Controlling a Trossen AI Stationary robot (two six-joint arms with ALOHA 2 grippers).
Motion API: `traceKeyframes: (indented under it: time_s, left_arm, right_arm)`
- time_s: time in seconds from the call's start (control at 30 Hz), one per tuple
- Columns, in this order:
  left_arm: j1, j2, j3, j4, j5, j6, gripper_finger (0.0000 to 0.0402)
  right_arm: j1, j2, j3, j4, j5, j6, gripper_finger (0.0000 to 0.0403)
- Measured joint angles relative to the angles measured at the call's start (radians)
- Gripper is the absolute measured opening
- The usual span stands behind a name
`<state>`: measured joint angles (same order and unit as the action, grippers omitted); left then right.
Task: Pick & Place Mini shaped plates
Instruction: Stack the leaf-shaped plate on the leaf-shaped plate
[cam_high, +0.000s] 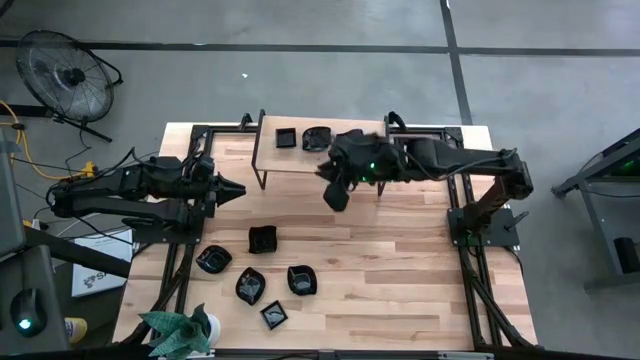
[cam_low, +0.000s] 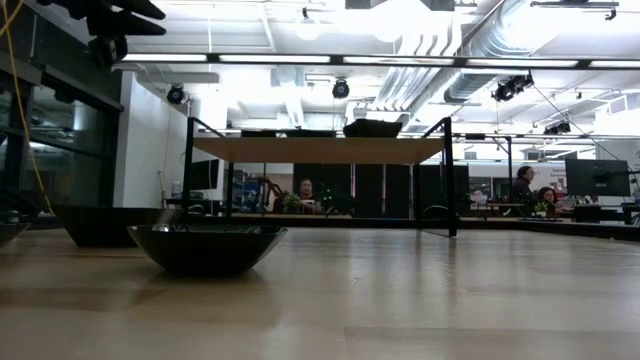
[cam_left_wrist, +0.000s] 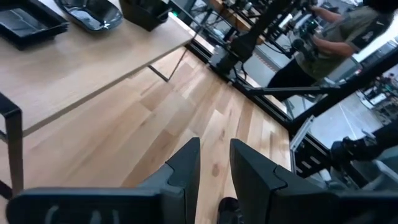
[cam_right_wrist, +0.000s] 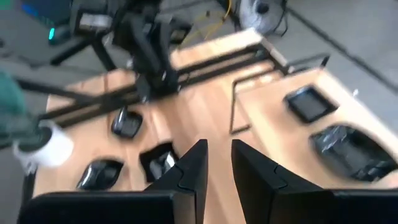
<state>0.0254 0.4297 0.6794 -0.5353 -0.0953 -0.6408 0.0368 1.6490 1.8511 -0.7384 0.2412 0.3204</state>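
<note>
Right gripper (cam_high: 337, 195) sits top centre by the shelf (cam_high: 268, 158), three plates (cam_high: 286, 138) on it; left gripper (cam_high: 236, 190) mid-left; both slightly open, empty.

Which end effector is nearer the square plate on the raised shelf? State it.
Right. The right end effector hangs just off the shelf's front edge, a short way from the square plate. The left end effector sits farther, beyond the shelf's left end.

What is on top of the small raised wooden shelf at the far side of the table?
Three black mini plates: a square one, a wavy-edged one and a third to their right. The right gripper and its arm cover the shelf's right part, so the third is hidden from above.
</note>
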Motion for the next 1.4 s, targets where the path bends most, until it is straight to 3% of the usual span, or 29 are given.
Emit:
traceKeyframes:
  time_s: [0.43, 0.73, 1.1, 1.4]
  left_arm:
    - [0.0, 0.0, -0.001, 0.001, -0.05, -0.038, 0.0085]
    - [0.0, 0.0, -0.001, -0.017, -0.052, -0.013, 0.0085]
    - [0.0, 0.0, -0.001, -0.044, -0.057, -0.05, 0.0085]
    - [0.0, 0.0, -0.001, -0.044, -0.051, -0.049, 0.0085]
  right_arm:
    - [0.154, 0.017, 0.0, -0.268, 0.0, 0.233, 0.0067]
    - [0.247, 0.094, 0.0, -0.273, 0.0, 0.307, 0.0067]
    - [0.261, 0.197, 0.0, -0.304, -0.002, 0.554, 0.0067]
    - [0.289, 0.345, 0.0, -0.306, -0.089, 0.666, 0.0129]
